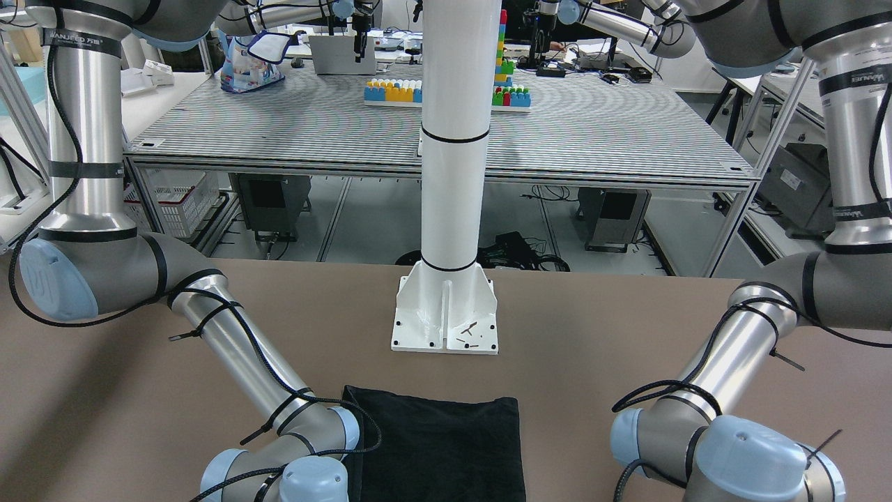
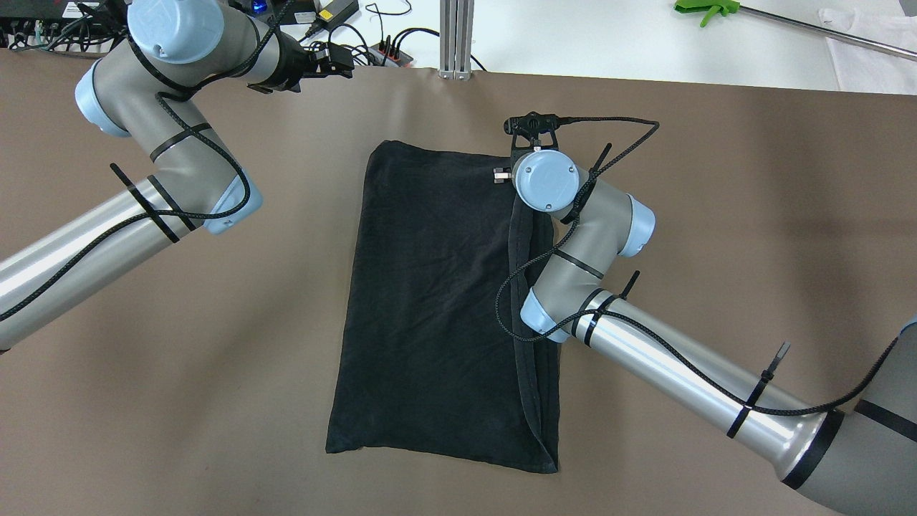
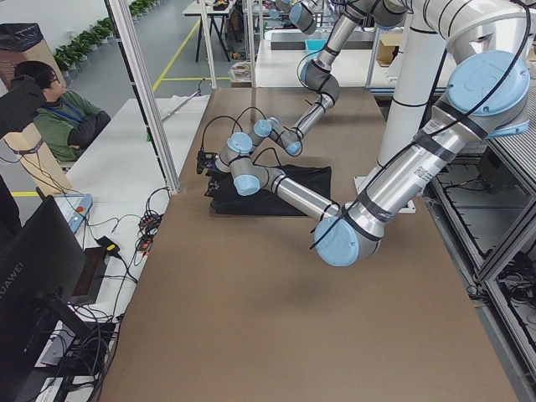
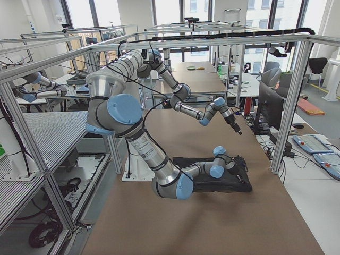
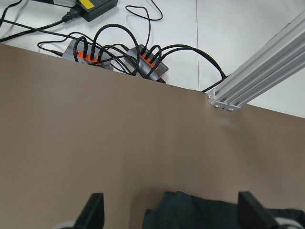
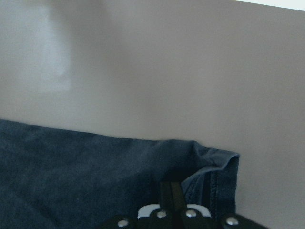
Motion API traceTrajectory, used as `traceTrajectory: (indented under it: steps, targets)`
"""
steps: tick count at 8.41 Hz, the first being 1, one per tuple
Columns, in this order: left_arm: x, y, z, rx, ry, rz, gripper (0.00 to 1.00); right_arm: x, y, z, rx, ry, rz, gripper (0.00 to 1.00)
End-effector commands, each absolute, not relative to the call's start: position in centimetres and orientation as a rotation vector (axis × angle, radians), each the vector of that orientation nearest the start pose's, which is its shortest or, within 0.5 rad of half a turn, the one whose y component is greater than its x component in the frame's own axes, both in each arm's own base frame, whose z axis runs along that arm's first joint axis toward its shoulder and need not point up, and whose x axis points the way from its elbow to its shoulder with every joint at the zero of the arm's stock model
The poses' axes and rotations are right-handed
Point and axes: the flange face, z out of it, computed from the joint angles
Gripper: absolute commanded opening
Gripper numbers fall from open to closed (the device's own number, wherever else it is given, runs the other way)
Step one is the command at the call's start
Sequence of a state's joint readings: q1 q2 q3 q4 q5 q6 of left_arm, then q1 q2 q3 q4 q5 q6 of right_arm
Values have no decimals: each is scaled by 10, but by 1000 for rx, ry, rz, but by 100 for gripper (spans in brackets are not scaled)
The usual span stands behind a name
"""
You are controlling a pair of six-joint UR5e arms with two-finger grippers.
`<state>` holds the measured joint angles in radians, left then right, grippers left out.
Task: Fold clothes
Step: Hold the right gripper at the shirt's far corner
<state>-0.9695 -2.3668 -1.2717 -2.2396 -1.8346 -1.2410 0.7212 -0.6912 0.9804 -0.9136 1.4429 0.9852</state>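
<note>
Garment [image 2: 437, 301]: black, lying flat at mid-table with its long side running away from the robot. Its right edge is doubled over into a narrow hemmed strip.
Right gripper [image 6: 171, 194]: down at the garment's far right corner, fingers shut and empty just above the cloth there.
Left gripper [image 5: 174, 214]: spread wide and holding nothing, raised above the table near the garment's far left corner.
Table [image 2: 716, 215]: brown.
Pillar [image 1: 453, 174]: white, its base on the robot's side of the table, apart from the garment.
Past the far edge: power strips [image 5: 116, 57] with cables, and an aluminium post [image 5: 257, 71].
</note>
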Motion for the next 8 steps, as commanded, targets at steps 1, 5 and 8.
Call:
traceTrajectory:
  steps: [1,5,8]
  targets:
    - [352,-701,216,521,1073,-408,100,-525,-662,308,671,-682,188,0]
    - [357,-706,210,519,1073,-409,100,-523,-662,296,675,-703,206,79]
    - [357,-706,210,519,1072,-407,100,-535,-670,298,667,-676,224,90]
